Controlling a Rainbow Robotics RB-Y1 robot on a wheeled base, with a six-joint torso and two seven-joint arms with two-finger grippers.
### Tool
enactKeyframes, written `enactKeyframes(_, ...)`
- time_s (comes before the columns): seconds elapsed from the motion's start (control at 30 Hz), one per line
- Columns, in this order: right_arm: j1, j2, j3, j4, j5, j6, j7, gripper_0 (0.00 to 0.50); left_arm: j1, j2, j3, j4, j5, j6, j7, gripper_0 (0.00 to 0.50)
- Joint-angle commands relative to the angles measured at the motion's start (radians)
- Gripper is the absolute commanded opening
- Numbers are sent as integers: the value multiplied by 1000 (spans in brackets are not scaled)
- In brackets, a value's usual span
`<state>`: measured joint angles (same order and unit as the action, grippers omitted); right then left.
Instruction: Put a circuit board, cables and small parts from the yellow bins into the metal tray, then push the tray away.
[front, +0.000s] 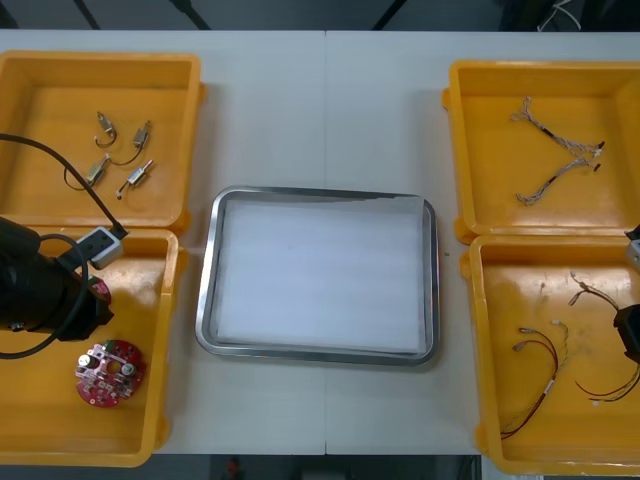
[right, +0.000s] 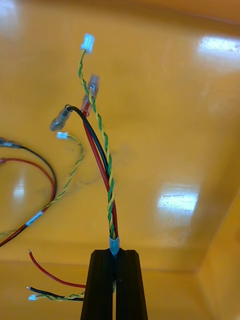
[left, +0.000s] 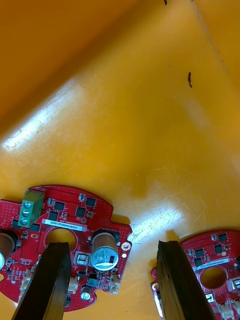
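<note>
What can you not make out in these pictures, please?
Front view: the left arm covers most of one circuit board.
Front view: the small metal parts are too small to identify.
Right wrist view: the right gripper, shut on the cable, hides its gripped section.

Four yellow bins (front: 60, 90), one metal tray (front: 320, 193), two round red circuit boards (left: 70, 215), four small metal parts (front: 141, 134) upper left, two twisted cables (front: 555, 135) upper right.

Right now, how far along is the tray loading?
Nothing done: the metal tray holds nothing. In hand: the right gripper is shut on a cable in a yellow bin and the left gripper hangs open over a circuit board. Left: placing both, the small metal parts, then the push.
</note>
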<state>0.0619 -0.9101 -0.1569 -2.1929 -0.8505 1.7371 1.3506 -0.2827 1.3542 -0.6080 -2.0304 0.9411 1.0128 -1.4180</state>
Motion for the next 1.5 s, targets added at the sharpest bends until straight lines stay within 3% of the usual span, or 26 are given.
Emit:
enactKeyframes(0.03, -86, 8, -76, -48, -73, 87, 53, 0, -23, -10, -13, 15, -16, -14, -96, 500)
enactKeyframes(0.27, -195, 7, -112, -50, -150, 183, 53, 0, -23, -10, -45, 33, -41, -42, -98, 500)
enactKeyframes(0.57, -326, 7, -112, -51, -182, 183, 58, 0, -24, -10, -59, 32, -48, -48, -99, 500)
enactKeyframes(0.87, -376, 5, -84, -70, -199, 183, 81, 0, -26, -21, -65, 32, -71, -56, -99, 500)
enactKeyframes(1.03, -404, -19, -26, -94, -191, 183, 90, 0, -26, -21, -67, 32, -73, -56, -99, 470)
enactKeyframes(1.2, -429, -41, 50, -126, -183, 183, 90, 0, -26, -21, -72, 32, -77, -59, -104, 363)
enactKeyframes(1.5, -429, -43, 89, -171, -191, 183, 91, 0, -26, -17, -96, 39, -91, -82, -105, 359)
